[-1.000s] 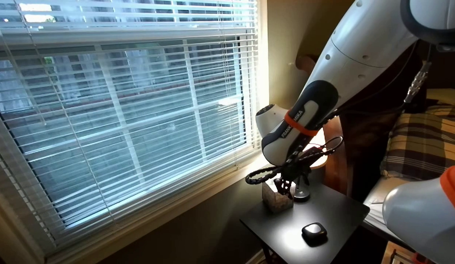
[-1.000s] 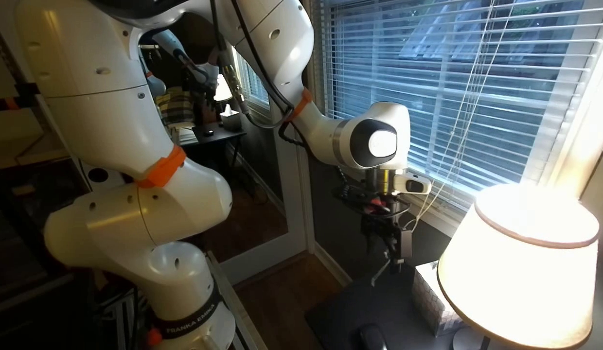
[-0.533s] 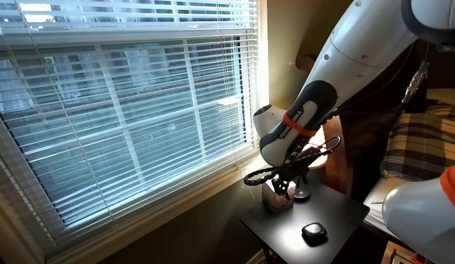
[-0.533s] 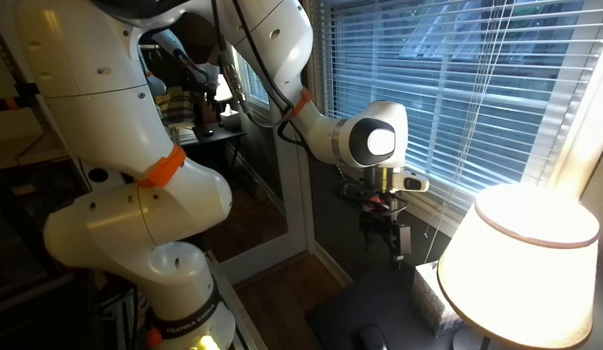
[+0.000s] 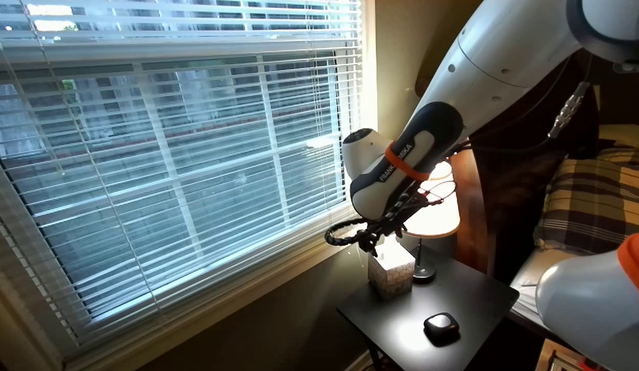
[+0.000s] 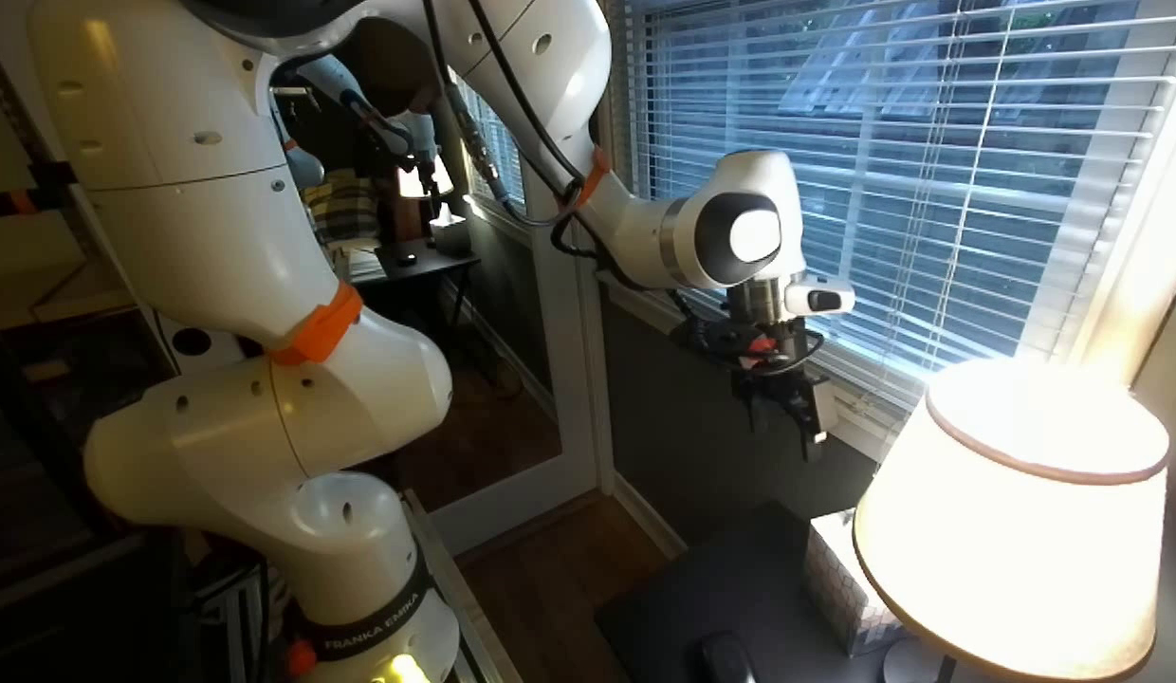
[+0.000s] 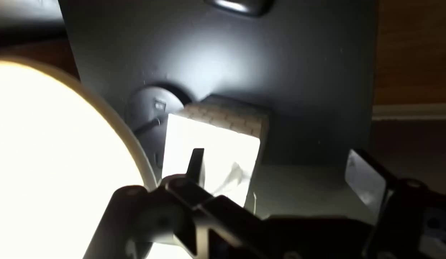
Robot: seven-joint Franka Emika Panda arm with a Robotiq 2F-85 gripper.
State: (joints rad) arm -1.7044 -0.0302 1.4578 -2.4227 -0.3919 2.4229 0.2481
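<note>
Gripper (image 6: 785,442): one, black, carried on a white arm (image 6: 561,95) with orange bands. Jaws spread wide; the wrist view shows me the fingers (image 7: 196,163) well apart, one across the bright top of the tissue box (image 7: 181,144), the other at three o'clock from it. In an exterior view a strip of dark wall (image 6: 645,427) shows between the fingertips and the box, the two standing apart.

Tissue box: one, upright on a black side table (image 5: 479,288), sides patterned in hexagons, white tissue (image 7: 233,176) rising from its top. Nearest article to the gripper: at about five o'clock from it in both exterior views, nine o'clock in the wrist view.

Table lamp (image 5: 437,219): one, lit, its round base just beside the box, at three o'clock from it.

Rounded black object (image 5: 441,325): one, small, same table, between four and five o'clock from the box; its kind I cannot tell.

Thin pale strand (image 7: 254,202): one, showing beside the box.

White slatted blind (image 5: 211,129): one, lowered, at ten o'clock from the gripper.

Plaid bedding (image 5: 592,201): between two and three o'clock from the gripper.

Mirror (image 6: 507,417): one, framed, at nine o'clock, reflecting arm, lamp and box.
</note>
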